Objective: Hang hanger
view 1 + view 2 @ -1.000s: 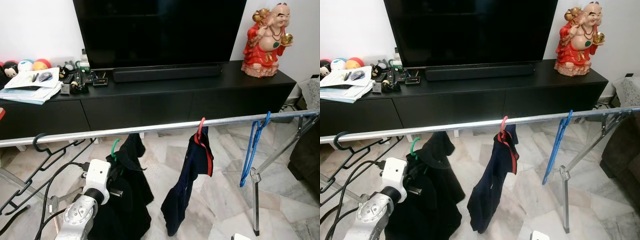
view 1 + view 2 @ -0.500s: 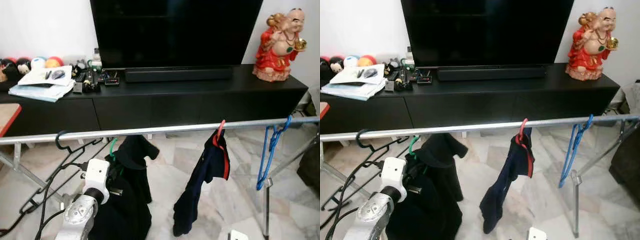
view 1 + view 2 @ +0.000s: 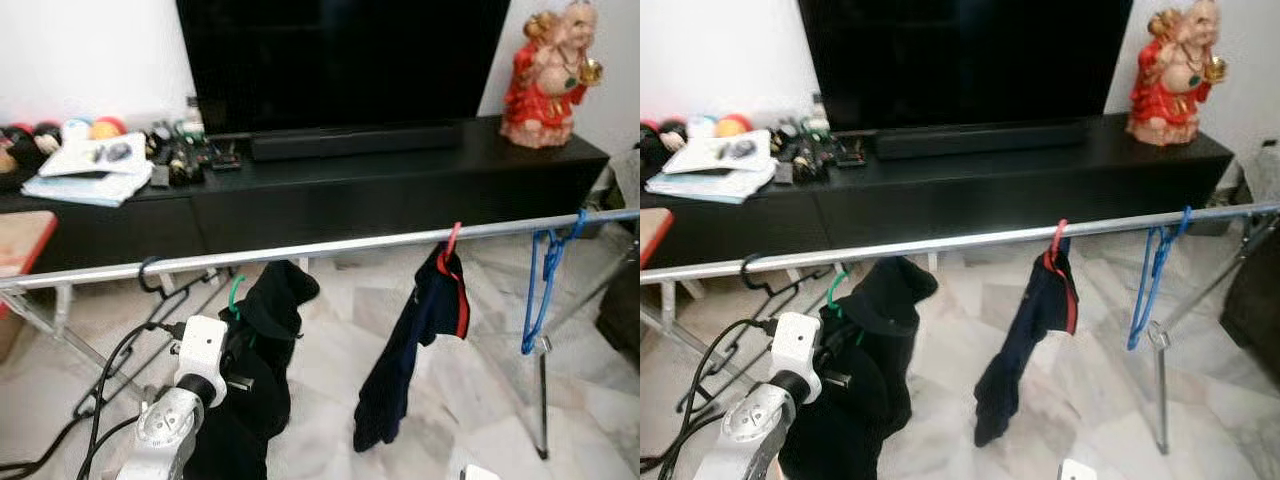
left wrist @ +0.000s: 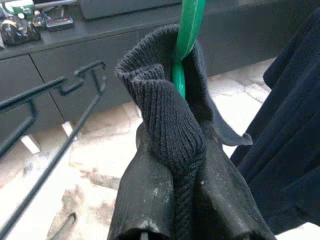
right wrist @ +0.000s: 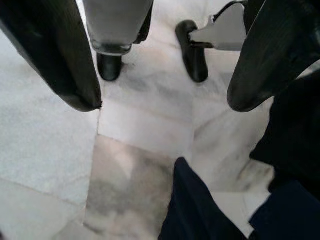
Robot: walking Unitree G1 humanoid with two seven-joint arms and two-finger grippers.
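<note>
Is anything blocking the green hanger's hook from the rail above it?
Nothing visible does. The left tool holds the green hanger with its black garment just below the rail; the black hanger and red hanger hook on to either side.

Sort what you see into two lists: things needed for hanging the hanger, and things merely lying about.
Needed: left gripper, green hanger, black garment, rail.
Lying about: red statue, television, papers, blue hanger, navy garment.
</note>
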